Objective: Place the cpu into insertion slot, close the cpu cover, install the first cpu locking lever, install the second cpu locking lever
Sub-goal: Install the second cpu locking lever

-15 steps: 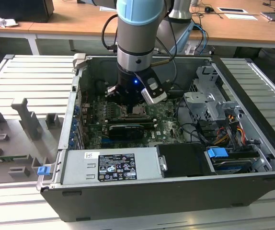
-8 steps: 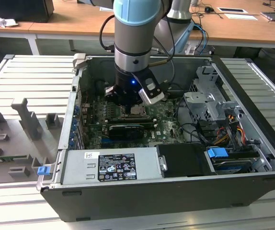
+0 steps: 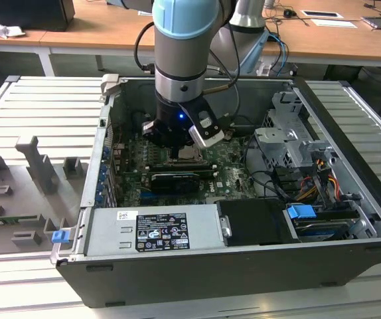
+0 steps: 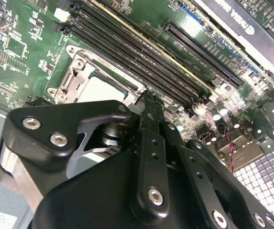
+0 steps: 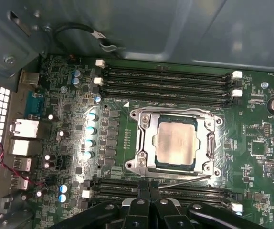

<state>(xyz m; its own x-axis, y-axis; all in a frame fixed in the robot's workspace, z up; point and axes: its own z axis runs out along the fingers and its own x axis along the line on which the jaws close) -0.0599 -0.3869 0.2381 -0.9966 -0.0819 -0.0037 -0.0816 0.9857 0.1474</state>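
In the exterior view the gripper (image 3: 180,147) is hanging low inside the open computer case (image 3: 350,199), right over the insertion slot (image 3: 189,157) on the green motherboard (image 3: 233,174). The case is resting on a ribbed grey tabletop (image 3: 38,113). From this angle the arm is covering most of the socket, so little of the progress is showing.

In the second wrist view the jaws are standing pressed together in a clenched pose, with nothing between them, their tips hovering just beside the socket's edge. The cpu (image 4: 101,88) is lying flat in the socket, its pale top showing beyond the gripper body, next to the long black memory slots (image 4: 142,57).

In the first wrist view the picture is clearest. The cpu (image 5: 176,142) is sitting squarely in the insertion slot (image 5: 176,143), so the placing appears done. The cpu cover (image 5: 149,143) is lying down around the chip, its window framing the metal top, so closing looks done too. A thin locking lever (image 5: 184,180) is lying slanted along the socket's edge nearest the gripper (image 5: 149,191), seemingly not yet latched; I cannot tell how the other lever is standing.
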